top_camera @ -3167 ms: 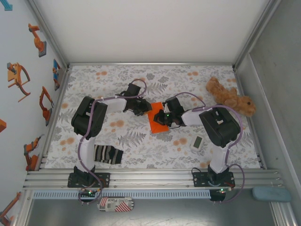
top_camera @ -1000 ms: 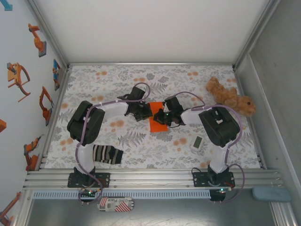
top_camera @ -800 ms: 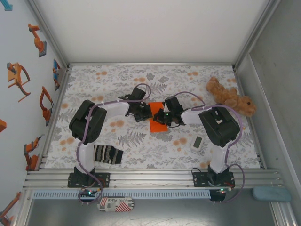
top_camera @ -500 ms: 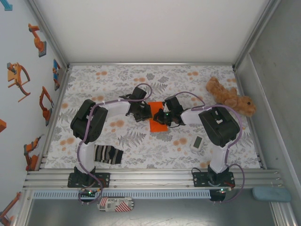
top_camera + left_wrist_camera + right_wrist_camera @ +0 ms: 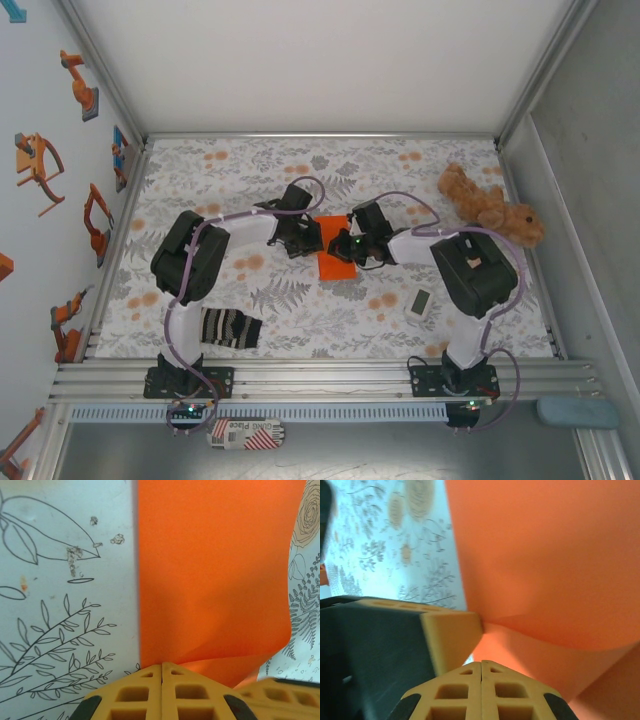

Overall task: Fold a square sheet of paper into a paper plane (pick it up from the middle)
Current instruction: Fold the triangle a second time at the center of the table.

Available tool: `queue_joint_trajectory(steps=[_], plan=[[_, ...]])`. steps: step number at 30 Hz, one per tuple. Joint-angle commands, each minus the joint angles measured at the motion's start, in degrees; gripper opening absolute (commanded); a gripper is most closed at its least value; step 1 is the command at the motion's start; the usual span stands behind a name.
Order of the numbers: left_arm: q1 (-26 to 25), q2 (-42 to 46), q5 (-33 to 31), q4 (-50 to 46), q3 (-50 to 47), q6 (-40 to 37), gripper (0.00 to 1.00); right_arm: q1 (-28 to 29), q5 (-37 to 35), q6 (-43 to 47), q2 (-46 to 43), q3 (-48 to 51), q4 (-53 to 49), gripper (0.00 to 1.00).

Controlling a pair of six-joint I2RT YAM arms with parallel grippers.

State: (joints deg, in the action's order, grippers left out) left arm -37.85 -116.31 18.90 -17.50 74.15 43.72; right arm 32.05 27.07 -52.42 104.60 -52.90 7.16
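Paper (image 5: 335, 263), orange, mid-table: narrower than seconds ago with one flap lifted, left gripper (image 5: 303, 238) and right gripper (image 5: 348, 246), both closed, having closed in on its middle; fold under way, plane unformed.

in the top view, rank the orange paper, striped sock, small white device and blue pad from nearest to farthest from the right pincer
From the right pincer:
1. orange paper, at its tips, mid-mat.
2. small white device, to its near right.
3. striped sock, near left on the mat.
4. blue pad, off the mat, near-right corner.
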Motion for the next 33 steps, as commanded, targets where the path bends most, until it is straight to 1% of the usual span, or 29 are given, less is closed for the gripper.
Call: queue_joint_trajectory(steps=[1, 8, 14, 23, 25, 29, 33], plan=[[0.1, -3.5, -2.5, -4.6, 0.8, -2.7, 0.0, -0.6, -2.0, 4.2, -2.1, -0.9, -3.7, 0.0], [0.3, -4.5, -1.8, -5.8, 2.7, -4.4, 0.0, -0.7, -0.3, 4.2, 1.4, -0.5, -2.0, 0.0], [0.7, -4.6, -1.5, -6.3, 2.8, -5.6, 0.0, -1.1, -0.6, 4.3, 3.6, -0.1, -1.5, 0.0], [1.3, -4.2, -0.5, -6.4, 4.7, -6.0, 0.0, -1.1, -1.5, 1.5, 6.1, 4.6, 3.0, 0.0], [1.4, -2.8, -0.2, -5.5, 5.1, -5.1, 0.0, -1.1, -2.0, 0.4, 6.4, 5.6, 4.0, 0.0], [1.4, 3.2, 0.0, 0.0, 2.9, -1.5, 0.01, -1.1, -3.4, -1.9, 6.3, 7.2, 5.2, 0.0], [0.9, 6.7, 3.4, 3.8, -2.1, 3.3, 0.02, -1.1, -4.1, -4.2, 6.4, 7.7, 5.7, 0.0]])
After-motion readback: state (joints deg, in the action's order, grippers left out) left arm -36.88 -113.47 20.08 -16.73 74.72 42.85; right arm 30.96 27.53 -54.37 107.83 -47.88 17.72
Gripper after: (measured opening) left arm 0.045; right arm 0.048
